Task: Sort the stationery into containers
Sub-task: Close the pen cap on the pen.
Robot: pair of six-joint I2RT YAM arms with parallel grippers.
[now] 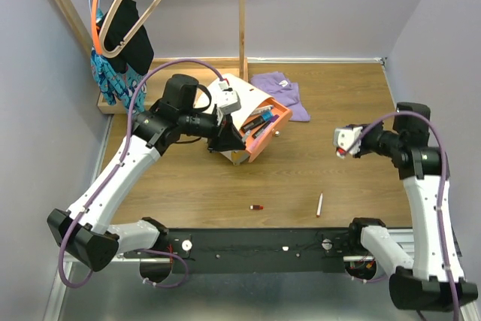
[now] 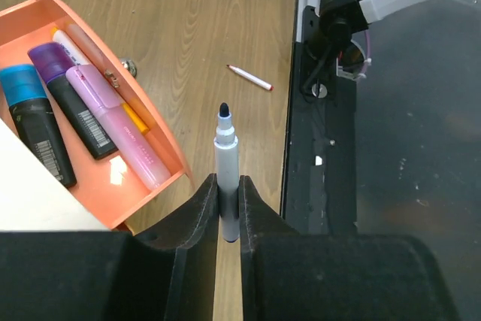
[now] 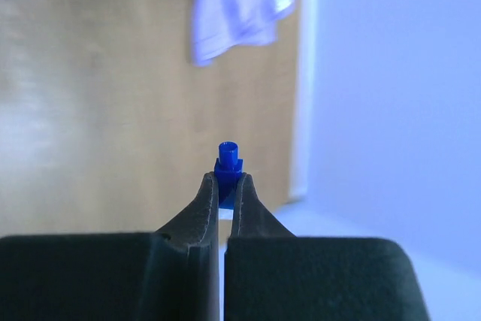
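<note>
Left tool (image 2: 228, 208) clamps grey marker (image 2: 225, 157), probably bound for orange drawer (image 2: 143, 201) at 10 o'clock; right tool (image 3: 223, 186) pinches blue plastic piece (image 3: 228, 158).

Wooden table (image 1: 188, 186) bears white pen (image 1: 319, 204), purple cloth (image 1: 284, 89), perhaps red cap (image 1: 257, 207).

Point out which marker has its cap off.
The grey marker clamped in the left gripper: its black tip is bare, while the blue-capped marker and purple-capped marker lying in the orange drawer are closed.
</note>
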